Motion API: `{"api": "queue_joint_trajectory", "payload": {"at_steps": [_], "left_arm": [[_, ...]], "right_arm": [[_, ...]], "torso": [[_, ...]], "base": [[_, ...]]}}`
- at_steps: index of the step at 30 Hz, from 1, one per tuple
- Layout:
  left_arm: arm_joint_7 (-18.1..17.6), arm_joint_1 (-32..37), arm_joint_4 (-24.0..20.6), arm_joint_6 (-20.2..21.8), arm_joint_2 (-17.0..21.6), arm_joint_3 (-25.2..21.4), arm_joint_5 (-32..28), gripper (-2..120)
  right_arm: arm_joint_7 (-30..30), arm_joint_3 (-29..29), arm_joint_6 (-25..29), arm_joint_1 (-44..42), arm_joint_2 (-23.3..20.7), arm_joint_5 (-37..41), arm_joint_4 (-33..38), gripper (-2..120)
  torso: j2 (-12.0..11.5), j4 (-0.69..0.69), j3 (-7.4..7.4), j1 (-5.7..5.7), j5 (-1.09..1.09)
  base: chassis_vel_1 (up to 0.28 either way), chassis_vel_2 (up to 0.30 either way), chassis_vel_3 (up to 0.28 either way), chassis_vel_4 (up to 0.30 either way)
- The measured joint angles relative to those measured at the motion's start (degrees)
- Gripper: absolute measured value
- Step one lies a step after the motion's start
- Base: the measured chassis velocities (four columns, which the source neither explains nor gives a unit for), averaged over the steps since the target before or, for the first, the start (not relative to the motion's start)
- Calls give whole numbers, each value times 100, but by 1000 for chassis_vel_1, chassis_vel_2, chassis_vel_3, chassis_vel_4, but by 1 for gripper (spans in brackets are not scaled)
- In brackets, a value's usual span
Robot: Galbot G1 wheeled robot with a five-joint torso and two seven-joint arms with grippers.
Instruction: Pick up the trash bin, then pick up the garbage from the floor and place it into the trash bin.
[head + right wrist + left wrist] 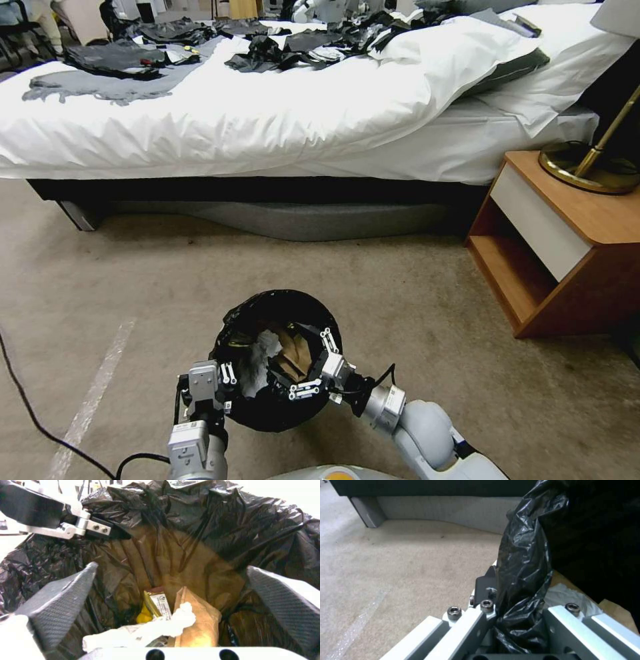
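The trash bin (267,407), lined with a crinkly black bag (523,562), hangs above the carpet close in front of me. My left gripper (225,379) is shut on its near-left rim, with the bag's fold pinched between the fingers (486,590). Over the bin's mouth on the right side, my right gripper (308,363) stands open with nothing between its fingertips (63,600). Garbage lies inside the bin: a brown paper bag (196,622), a crumpled white tissue (156,630), a yellow wrapper (145,615) and a foil packet (160,603). The tissue (259,360) and paper bag (295,357) also show from above.
A bed (267,113) with white bedding and dark clothes runs across the back. A wooden nightstand (567,247) with a brass lamp base (587,167) stands at the right. A black cable (33,420) and a pale tape line (93,393) cross the carpet at the left.
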Motion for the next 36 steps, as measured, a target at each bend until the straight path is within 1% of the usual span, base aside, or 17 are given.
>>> {"api": "queue_joint_trajectory", "payload": {"at_steps": [2,9,16,17,19,20,22,24,26,27,28,29,31,32,34,35,36], "left_arm": [[0,-4,14,-2,-5,6,4,1],[0,-18,32,-5,-9,28,13,1],[0,-20,32,-7,4,29,14,1],[0,-23,32,-7,4,29,14,1],[2,-42,91,-10,7,14,16,1],[2,-42,91,-10,7,14,16,1],[3,-52,125,-10,9,-2,16,1],[2,-57,129,-10,9,-6,16,1],[7,-77,146,-11,12,-14,9,1],[8,-85,152,-10,13,-21,0,1],[8,-85,152,-10,13,-21,0,1],[7,-87,155,-11,14,-23,-5,1],[11,-99,168,-11,19,-29,-32,1],[11,-99,168,-11,19,-29,-32,1],[20,-108,172,-11,23,-31,-52,1],[23,-112,172,-12,25,-37,-65,1],[23,-112,172,-12,25,-37,-65,1]], "right_arm": [[1,0,0,1,-1,-1,24,111],[-6,-5,-9,3,-39,-5,59,114],[20,10,-12,24,-68,1,124,111],[31,22,-1,25,-67,1,178,109],[167,91,142,-17,-45,-6,530,104],[167,91,142,-17,-45,-6,530,104],[478,213,217,-109,23,-8,987,100],[568,244,222,-133,47,-10,1086,100],[1205,464,206,-311,245,-177,1577,100],[1622,595,164,-410,368,-375,1743,100],[1622,595,164,-410,368,-375,1743,100],[1777,648,132,-453,417,-439,1776,100],[2343,864,2,-628,570,-587,1737,100],[2343,864,2,-628,570,-587,1737,100],[2652,1002,-23,-756,666,-624,1600,100],[2783,1107,-26,-854,721,-630,1510,100],[2783,1107,-26,-854,721,-630,1510,100]], "torso": [[0,0,0,0,0],[0,-1,0,0,0],[0,0,0,0,1],[0,0,0,0,0],[0,0,0,0,0],[0,0,0,0,0],[0,1,0,0,0],[0,1,0,0,0],[0,-1,0,1,-1],[0,0,0,0,-1],[0,0,0,0,-1],[0,0,0,0,-1],[0,-1,0,0,-1],[0,-1,0,0,-1],[0,0,0,1,1],[0,-2,0,0,1],[0,-2,0,0,1]], "base": [[0,0,0,0],[0,0,0,0],[0,0,0,0],[0,0,0,0],[0,0,0,0],[0,0,0,0],[0,0,0,0],[0,0,0,0],[0,0,0,0],[0,0,0,0],[0,0,0,0],[0,0,0,0],[0,0,0,0],[0,0,0,0],[0,0,0,0],[0,0,0,0],[0,0,0,0]]}}
